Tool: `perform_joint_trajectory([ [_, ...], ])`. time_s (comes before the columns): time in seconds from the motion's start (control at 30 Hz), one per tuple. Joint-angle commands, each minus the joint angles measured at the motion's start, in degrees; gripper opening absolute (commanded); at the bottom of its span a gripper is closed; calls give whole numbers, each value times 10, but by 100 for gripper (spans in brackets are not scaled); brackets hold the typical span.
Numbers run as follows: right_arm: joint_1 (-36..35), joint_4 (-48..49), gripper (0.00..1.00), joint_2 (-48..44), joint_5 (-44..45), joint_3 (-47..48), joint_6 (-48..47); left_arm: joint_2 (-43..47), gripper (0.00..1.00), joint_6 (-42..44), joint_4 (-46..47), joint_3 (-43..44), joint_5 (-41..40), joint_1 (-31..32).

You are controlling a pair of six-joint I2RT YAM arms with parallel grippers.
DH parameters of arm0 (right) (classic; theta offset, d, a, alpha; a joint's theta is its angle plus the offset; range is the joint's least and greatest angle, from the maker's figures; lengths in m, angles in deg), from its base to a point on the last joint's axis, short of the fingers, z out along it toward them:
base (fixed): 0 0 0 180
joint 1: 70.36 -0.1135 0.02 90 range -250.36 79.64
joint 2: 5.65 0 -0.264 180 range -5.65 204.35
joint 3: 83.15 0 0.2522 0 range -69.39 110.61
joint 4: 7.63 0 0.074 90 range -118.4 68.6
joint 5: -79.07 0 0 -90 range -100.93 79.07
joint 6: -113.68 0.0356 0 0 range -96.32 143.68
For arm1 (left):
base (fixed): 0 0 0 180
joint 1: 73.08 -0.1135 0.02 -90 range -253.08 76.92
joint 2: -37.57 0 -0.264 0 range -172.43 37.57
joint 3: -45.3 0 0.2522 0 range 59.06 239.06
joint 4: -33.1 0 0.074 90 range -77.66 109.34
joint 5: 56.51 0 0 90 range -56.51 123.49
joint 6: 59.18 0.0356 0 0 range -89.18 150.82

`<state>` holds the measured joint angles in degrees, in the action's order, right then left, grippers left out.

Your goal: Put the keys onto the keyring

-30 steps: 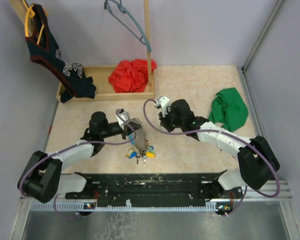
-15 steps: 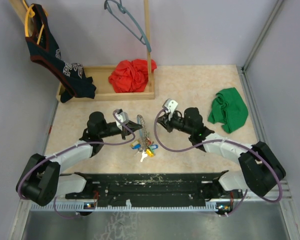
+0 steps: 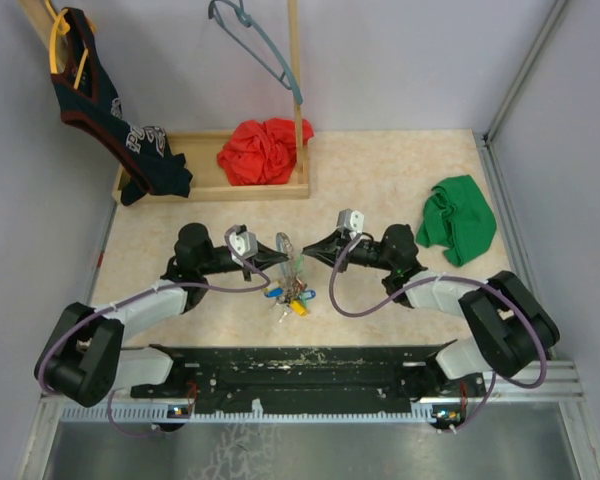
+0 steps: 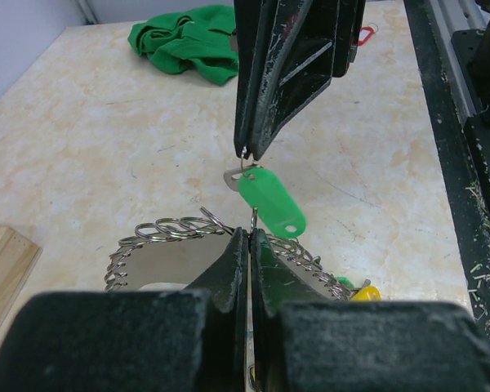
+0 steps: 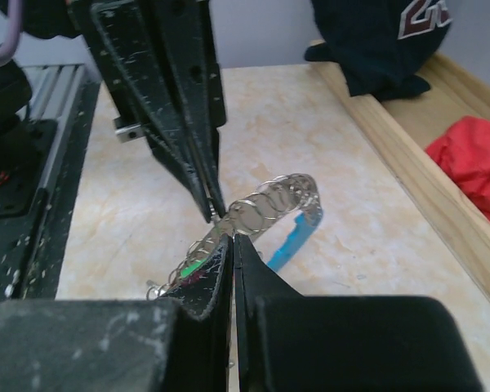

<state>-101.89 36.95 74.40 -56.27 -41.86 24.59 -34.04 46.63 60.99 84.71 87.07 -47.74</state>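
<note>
Grey keyring point(image 3: 283, 245): upright over middle of table point(image 3: 400, 170), between both pincers
keys point(image 3: 290, 297): bunched beneath it
left gripper point(image 3: 277, 257): pinched shut on keyring
right gripper point(image 3: 307, 247): pinched shut on green-tagged key point(image 4: 271, 202)

A shallow wooden tray point(image 3: 230, 193) sat at the far left of the beige marbled tabletop point(image 3: 400, 170), against the back wall. A crumpled red cloth point(image 3: 263, 150) lay in its right end, beside an upright wooden post point(image 3: 296, 80). A grey-blue clothes hanger point(image 3: 265, 52) hung near the post's top. A dark navy jersey point(image 3: 100, 110) with printed lettering drooped from a yellow hanger point(image 3: 53, 50) into the tray's left end. A bunched green cloth point(image 3: 458, 222) lay on the table near the right wall.
</note>
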Motion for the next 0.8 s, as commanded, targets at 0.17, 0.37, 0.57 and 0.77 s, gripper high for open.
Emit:
perform_joint_trajectory([
  [0.17,5,79,0,14,-122,2,-53,-19,1,82,34,-2,63,-3],
  [0.37,5,26,0,11,-144,16,-107,-22,0,109,63,-19,79,-3],
  [0.57,5,-8,0,6,-149,28,-132,-26,0,106,90,-27,91,-3],
  [0.77,2,5,0,15,-146,33,-131,-33,0,92,108,-29,104,-3],
])
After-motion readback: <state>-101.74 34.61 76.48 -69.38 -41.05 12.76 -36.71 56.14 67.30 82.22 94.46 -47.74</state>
